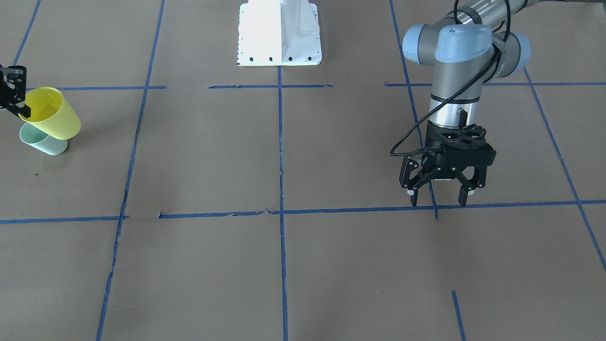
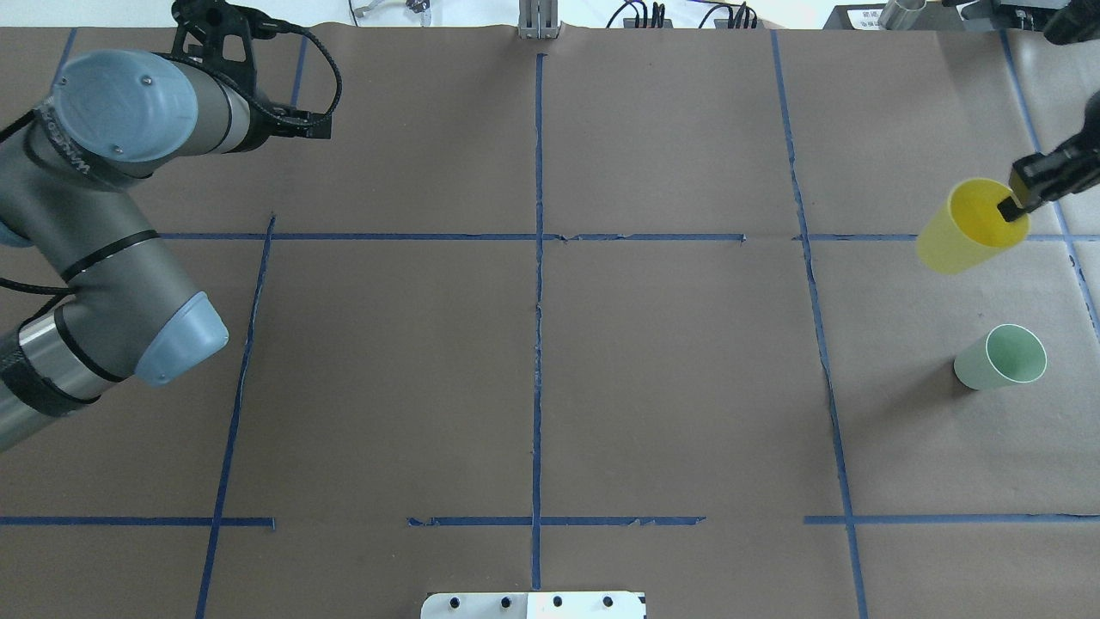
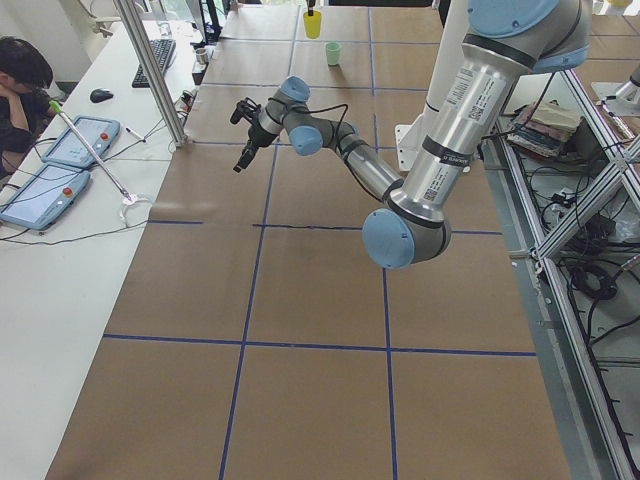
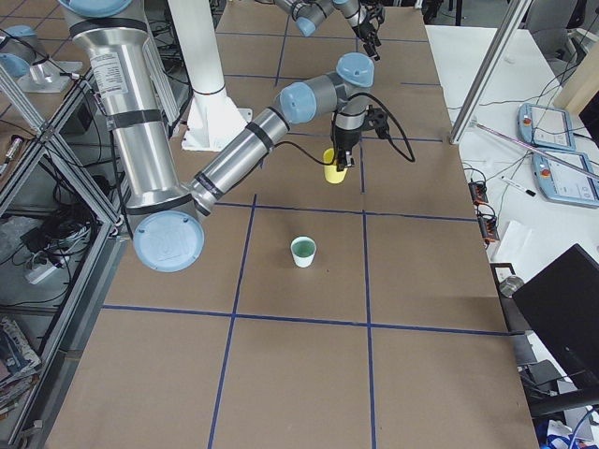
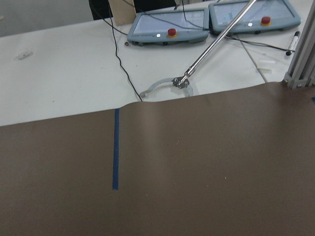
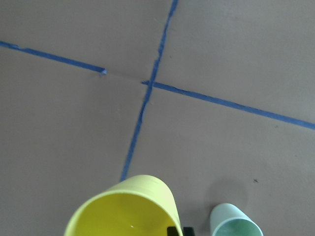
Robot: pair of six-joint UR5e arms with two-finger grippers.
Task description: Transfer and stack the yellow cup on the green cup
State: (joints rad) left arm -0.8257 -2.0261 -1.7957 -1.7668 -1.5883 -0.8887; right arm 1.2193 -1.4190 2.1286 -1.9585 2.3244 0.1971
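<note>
Two cups, one raised: the right gripper (image 2: 1016, 202) is clamping the rim of the yellow cup (image 2: 969, 228), holding it mouth-up above the counter (image 2: 670, 361).
Below it and a little aside, the green cup (image 2: 1001, 357) is standing mouth-up, so the move is calling for centring, then lowering with axes aligned. The left gripper (image 1: 438, 192) is hanging spread and empty, well apart.

Bright, even light; soft shadows

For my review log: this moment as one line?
right gripper: shut on yellow cup, lifted | green cup: upright, apart | left gripper: open, empty | stack: pending
</note>
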